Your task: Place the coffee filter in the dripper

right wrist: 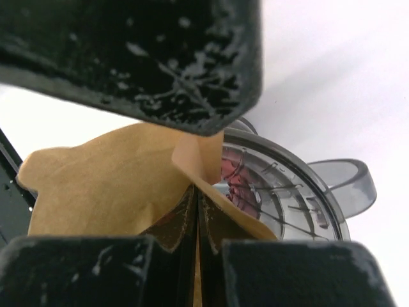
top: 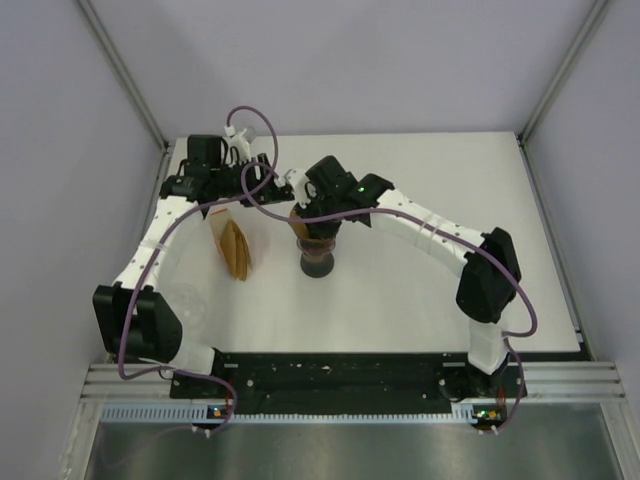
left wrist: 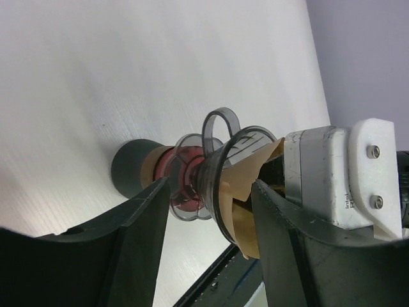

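Observation:
The smoky clear dripper (top: 318, 246) stands on a red and dark cup at mid-table. My right gripper (top: 308, 218) hovers right over it, shut on a brown paper filter (right wrist: 108, 185). The filter's folded edge is pinched between the fingers (right wrist: 192, 77), and its loose flap hangs over the dripper's ribbed mouth (right wrist: 275, 192). In the left wrist view the filter (left wrist: 246, 176) sits at the dripper's rim (left wrist: 220, 160), partly inside. My left gripper (top: 268, 183) is open and empty just left of the dripper; its fingers (left wrist: 144, 217) frame it without touching.
A stack of spare brown filters (top: 236, 250) lies left of the dripper, under the left arm. The table's black front rail (top: 330, 375) runs along the near edge. Grey walls enclose the table on three sides.

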You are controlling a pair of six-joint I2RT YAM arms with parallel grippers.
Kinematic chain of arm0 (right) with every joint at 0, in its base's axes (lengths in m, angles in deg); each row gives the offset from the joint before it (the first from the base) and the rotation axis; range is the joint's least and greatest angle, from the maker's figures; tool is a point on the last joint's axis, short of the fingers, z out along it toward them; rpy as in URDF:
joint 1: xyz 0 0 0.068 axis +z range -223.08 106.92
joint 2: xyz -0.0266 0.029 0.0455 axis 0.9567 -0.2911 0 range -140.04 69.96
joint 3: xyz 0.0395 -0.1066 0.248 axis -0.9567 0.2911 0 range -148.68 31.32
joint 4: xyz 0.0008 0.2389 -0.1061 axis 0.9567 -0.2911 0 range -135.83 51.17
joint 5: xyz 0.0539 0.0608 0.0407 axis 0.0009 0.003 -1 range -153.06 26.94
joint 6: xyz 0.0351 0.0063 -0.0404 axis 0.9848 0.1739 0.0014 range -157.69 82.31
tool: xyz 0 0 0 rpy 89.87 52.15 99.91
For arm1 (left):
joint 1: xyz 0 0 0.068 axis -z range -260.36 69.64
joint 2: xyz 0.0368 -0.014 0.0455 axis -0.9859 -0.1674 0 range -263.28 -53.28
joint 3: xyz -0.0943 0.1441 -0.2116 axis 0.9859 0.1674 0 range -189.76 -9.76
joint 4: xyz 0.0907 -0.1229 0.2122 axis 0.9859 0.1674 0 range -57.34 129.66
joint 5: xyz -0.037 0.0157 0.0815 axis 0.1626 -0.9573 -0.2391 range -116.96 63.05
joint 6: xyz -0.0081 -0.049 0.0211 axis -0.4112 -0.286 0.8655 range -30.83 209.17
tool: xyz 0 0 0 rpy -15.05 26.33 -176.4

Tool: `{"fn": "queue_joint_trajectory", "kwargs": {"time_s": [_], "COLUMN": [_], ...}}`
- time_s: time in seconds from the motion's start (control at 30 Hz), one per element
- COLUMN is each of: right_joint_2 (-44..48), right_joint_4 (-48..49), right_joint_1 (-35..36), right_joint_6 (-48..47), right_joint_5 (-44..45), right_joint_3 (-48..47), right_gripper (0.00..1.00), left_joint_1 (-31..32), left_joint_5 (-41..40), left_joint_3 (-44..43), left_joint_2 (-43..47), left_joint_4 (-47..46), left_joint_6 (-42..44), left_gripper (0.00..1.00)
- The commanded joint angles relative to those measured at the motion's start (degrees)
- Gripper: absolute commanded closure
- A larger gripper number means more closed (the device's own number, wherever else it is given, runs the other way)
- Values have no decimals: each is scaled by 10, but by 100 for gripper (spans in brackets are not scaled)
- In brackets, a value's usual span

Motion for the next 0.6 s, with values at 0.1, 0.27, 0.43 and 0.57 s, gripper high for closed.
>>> {"fn": "queue_joint_trajectory", "kwargs": {"time_s": [0.1, 0.27, 0.43, 0.57], "right_joint_2": [-48, -75, -97, -104], "right_joint_4": [-29, -43, -51, -53], "right_joint_1": [15, 17, 16, 16], "right_joint_6": [12, 30, 40, 45], "right_joint_5": [29, 44, 47, 48], "right_joint_3": [-81, -107, -112, -116], "right_gripper": [100, 100, 100, 100], "left_joint_1": [-1, -1, 8, 11], "left_joint_5": [21, 9, 11, 0], "left_joint_3": [14, 42, 54, 57], "left_joint_2": [29, 43, 49, 45], "left_joint_4": [-12, 0, -4, -3], "left_joint_6": [-15, -7, -7, -2], "left_gripper": [40, 42, 49, 56]}}
